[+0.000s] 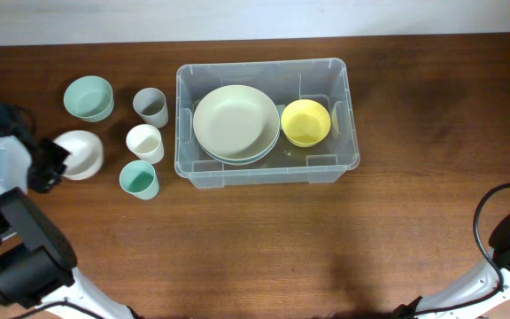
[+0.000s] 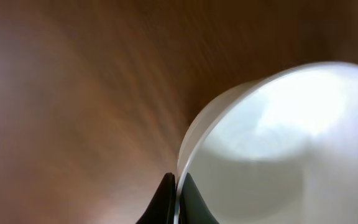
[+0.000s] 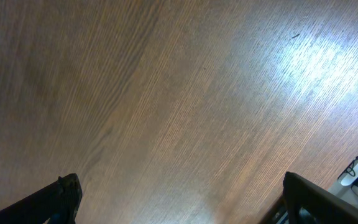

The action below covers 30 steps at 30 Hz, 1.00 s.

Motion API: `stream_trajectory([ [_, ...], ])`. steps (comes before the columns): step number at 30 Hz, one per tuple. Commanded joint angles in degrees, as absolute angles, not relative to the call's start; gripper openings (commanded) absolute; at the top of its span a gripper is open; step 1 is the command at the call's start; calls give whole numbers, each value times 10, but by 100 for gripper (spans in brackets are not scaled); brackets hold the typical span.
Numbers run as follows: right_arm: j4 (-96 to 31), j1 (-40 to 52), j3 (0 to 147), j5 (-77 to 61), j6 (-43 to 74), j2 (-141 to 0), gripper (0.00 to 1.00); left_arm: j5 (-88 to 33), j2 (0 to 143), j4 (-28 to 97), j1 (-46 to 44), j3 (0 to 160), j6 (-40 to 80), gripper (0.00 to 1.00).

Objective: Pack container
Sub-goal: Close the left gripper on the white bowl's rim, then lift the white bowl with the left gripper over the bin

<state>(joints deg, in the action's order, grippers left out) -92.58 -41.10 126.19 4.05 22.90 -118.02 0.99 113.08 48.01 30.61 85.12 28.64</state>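
From overhead I see the container (image 1: 259, 64) on the desk (image 1: 397, 230), a little toward 12 o'clock from centre. Inside it, a stack of pale green plates (image 1: 235, 122) fills the 9 o'clock half and a yellow bowl (image 1: 305, 122) sits at 3 o'clock. A pale sliver (image 1: 336, 117) past that bowl may be another piece on edge; I cannot tell.

At the container's 9 o'clock stand a grey cup (image 1: 150, 106), a cream cup (image 1: 144, 143) and a teal cup (image 1: 138, 180). A mint bowl (image 1: 88, 97) lies farther out, toward 10 o'clock.

My left gripper (image 2: 178, 183) has its fingers pinched onto the rim of the white bowl (image 2: 291, 143), which lies at 6 o'clock from the mint bowl. My right gripper (image 3: 179, 180) hangs over bare desk with its fingers spread wide, gripping nothing.
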Motion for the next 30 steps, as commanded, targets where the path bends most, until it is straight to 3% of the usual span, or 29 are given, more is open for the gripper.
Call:
stream_trajectory([
  [1, -925, -409, 1259, 46, 229, -1176, 99, 65, 1059, 505, 325, 906, 276, 1],
  [6, -925, -409, 1259, 46, 229, -1176, 99, 79, 992, 524, 327, 943, 272, 1],
  [13, -925, -409, 1259, 46, 229, -1176, 99, -26, 882, 509, 265, 962, 271, 1],
  [18, -925, -409, 1259, 46, 229, -1176, 99, -80, 856, 473, 160, 962, 259, 1],
  [30, -925, -409, 1259, 46, 229, -1176, 99, -81, 920, 367, -120, 962, 222, 1],
])
